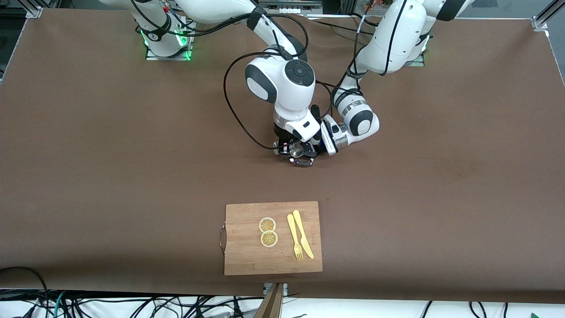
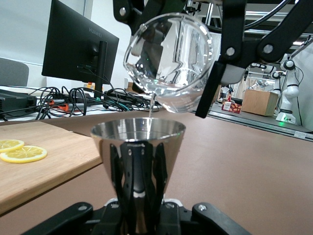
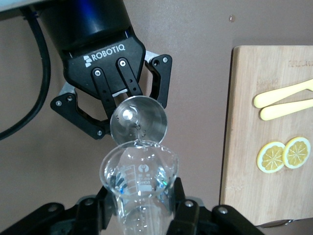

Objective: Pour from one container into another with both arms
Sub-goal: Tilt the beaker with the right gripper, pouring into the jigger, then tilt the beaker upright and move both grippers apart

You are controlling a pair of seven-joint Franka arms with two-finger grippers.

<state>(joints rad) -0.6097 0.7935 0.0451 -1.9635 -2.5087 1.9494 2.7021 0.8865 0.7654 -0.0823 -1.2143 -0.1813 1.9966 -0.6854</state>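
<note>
The table (image 1: 110,145), covered in brown cloth, is carrying a wooden board (image 1: 247,256) at its edge nearest the front camera; on the board two lemon slices (image 1: 268,232) are lying edge to edge beside a yellow fork (image 1: 295,238) and knife (image 1: 303,234). My two white arms are meeting over the table's middle, farther from the front camera than the board. My right gripper (image 3: 146,215) is clamping a clear glass beaker (image 3: 139,183) with printed graduations, tilted so its spout is hanging over the cup. My left gripper (image 2: 139,196) is pinching the narrow waist of a polished steel cup (image 2: 138,134), a flared cone standing upright. A thin stream of clear liquid (image 2: 151,105) is falling from the beaker into the cup.
</note>
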